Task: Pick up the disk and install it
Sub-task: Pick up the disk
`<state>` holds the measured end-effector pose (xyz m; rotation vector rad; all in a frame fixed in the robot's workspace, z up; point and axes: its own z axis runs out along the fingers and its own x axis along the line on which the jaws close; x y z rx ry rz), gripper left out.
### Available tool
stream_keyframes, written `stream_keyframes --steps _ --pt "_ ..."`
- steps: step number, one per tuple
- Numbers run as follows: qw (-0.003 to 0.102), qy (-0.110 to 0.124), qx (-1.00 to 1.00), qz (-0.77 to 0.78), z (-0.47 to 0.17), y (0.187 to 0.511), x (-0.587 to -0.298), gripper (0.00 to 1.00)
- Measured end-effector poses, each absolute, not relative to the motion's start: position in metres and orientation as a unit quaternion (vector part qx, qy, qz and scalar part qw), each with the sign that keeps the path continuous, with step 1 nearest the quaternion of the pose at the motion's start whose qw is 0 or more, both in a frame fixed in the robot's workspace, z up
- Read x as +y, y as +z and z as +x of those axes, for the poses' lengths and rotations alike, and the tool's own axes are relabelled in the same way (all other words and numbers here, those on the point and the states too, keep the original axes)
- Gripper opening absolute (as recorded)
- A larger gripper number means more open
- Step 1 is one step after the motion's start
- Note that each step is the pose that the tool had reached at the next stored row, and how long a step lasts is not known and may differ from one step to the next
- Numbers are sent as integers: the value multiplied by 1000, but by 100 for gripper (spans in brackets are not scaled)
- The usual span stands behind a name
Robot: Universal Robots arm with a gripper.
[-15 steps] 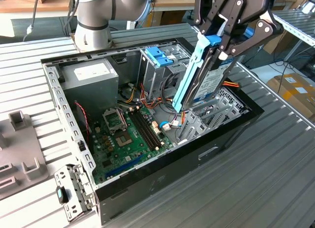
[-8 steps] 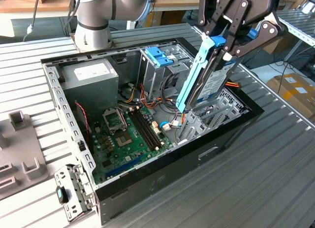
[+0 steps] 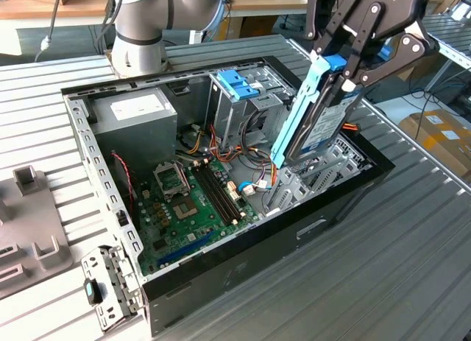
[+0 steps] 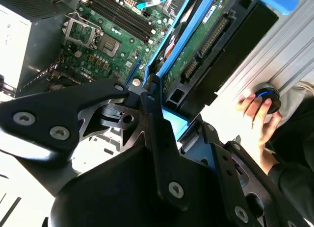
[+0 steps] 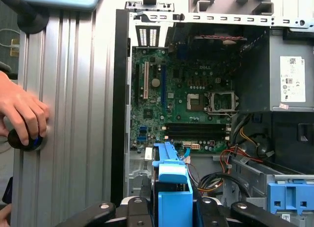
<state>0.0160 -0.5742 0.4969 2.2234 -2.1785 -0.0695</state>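
Nearest in the exterior view, a ribbed aluminium table (image 3: 383, 275) is seen, and on it an open black computer case (image 3: 294, 238) is laid on its side. A loose perforated metal bracket (image 3: 110, 282) lies at the case's near corner, and a grey moulded fixture (image 3: 29, 230) is set on the table at the exterior view's left. Inside the case a green motherboard (image 3: 195, 201) is exposed, with a grey power-supply box (image 3: 136, 113) beyond it and a light-blue latch (image 3: 237, 85) on a metal cage further back. Over the drive-bay end of the case, at the exterior view's right, the disk (image 3: 324, 120) is held steeply tilted, nearly on end. Its blue rail (image 3: 293, 124) is turned toward the motherboard and its lower end is in view above the grey bay frames; whether contact is made there cannot be told. Its upper end is clamped between the fingers (image 3: 401, 50) of the gripper (image 3: 358, 61). In both wrist views a person's hand (image 5: 22, 112) is laid on a black round knob (image 5: 27, 142) on the table beside the case. Behind the case the robot base (image 3: 140, 39) is mounted. Beyond it a wooden bench (image 3: 88, 6) is seen, and a cardboard box (image 3: 441, 131) is seen off the table at the exterior view's right.
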Motion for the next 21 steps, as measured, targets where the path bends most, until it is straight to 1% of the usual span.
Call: stream_keyframes --steps 11,15,21 --pt "14 -23 -700 714 29 496 -576 37" --pt "15 -23 -700 714 70 493 -580 37" --pt "15 -23 -700 714 78 492 -580 37"
